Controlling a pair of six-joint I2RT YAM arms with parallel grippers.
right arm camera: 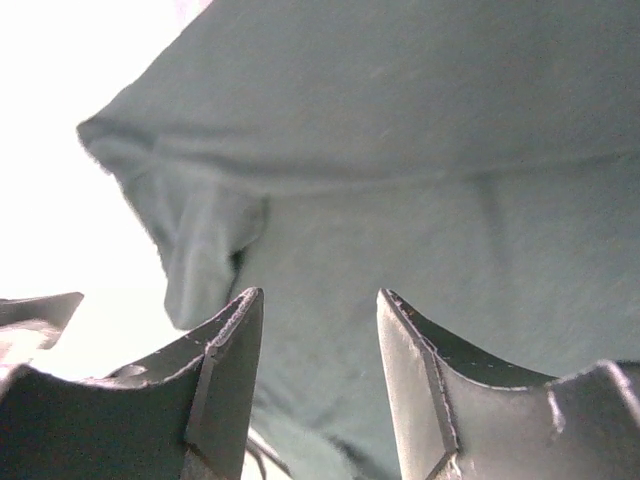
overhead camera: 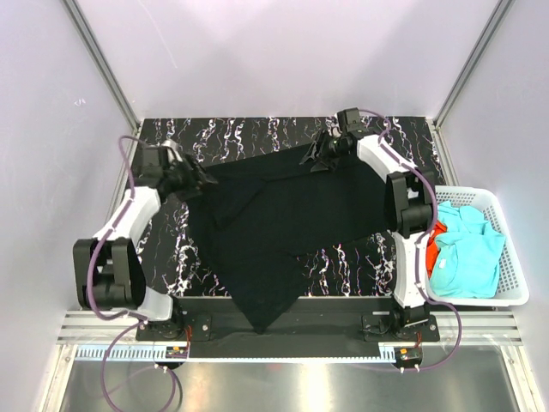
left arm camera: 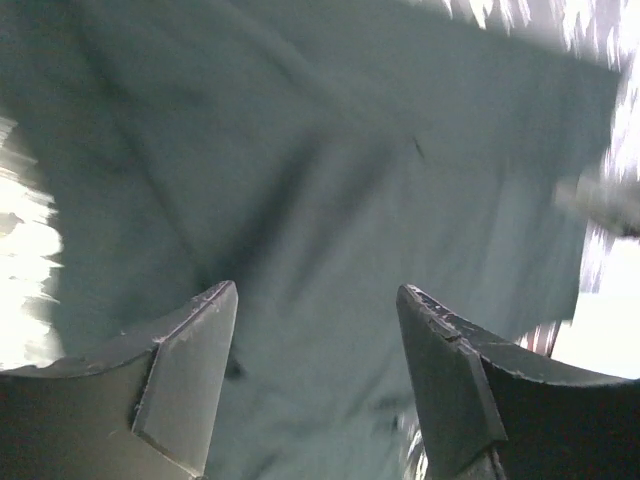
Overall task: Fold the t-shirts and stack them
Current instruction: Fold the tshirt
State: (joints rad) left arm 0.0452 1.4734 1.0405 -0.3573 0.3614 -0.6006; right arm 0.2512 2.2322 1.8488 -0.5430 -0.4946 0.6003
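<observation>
the big black shirt lies spread crooked on the counter, and one tip hangs over the near edge. our left hand is wide and holds nothing, at the shirt's left edge. our right hand is wide too, at the far edge. we think a fold comes next, so each hand should pinch just the edge and both should lift evenly. only the top view shows the basket with blue-green shirts and a red shirt. only the wrist views show the bare gaps between our fingers.
</observation>
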